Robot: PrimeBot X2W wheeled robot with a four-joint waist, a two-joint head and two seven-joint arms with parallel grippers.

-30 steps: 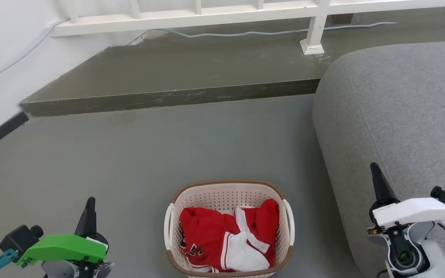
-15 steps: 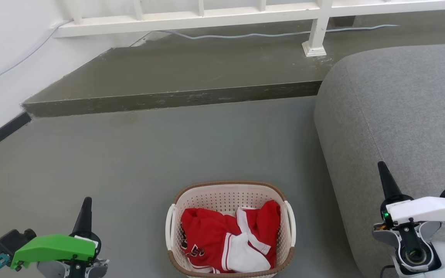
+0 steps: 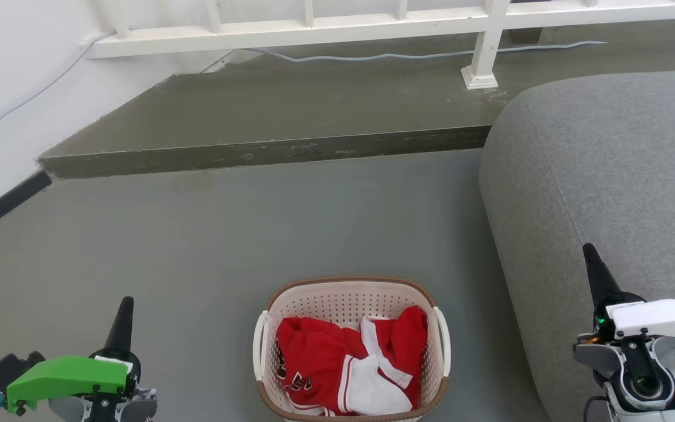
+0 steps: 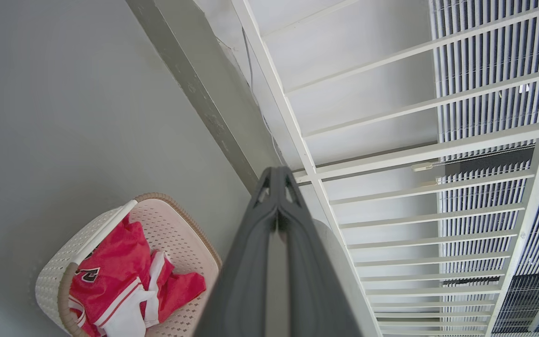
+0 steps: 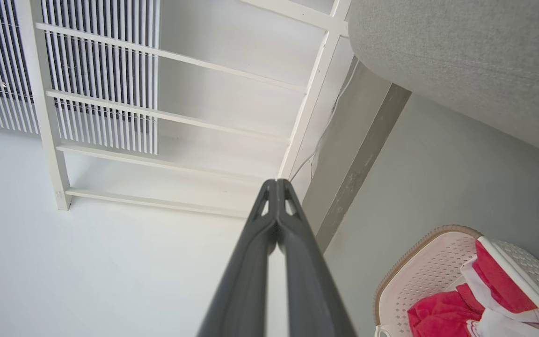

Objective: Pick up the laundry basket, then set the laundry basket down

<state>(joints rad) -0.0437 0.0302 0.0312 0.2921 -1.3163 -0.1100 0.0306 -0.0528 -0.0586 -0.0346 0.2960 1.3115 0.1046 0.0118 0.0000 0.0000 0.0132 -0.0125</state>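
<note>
Grey floor under laundry basket, grey sofa alongside, white railing beyond.

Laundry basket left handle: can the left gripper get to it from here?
Probably yes: just open floor between the left gripper and the laundry basket, handle exposed. Shut fingers would need opening.

Looks like a home living area: grey fabric sofa right, white railing on raised step far, laundry basket with red clothes on near floor.
</note>
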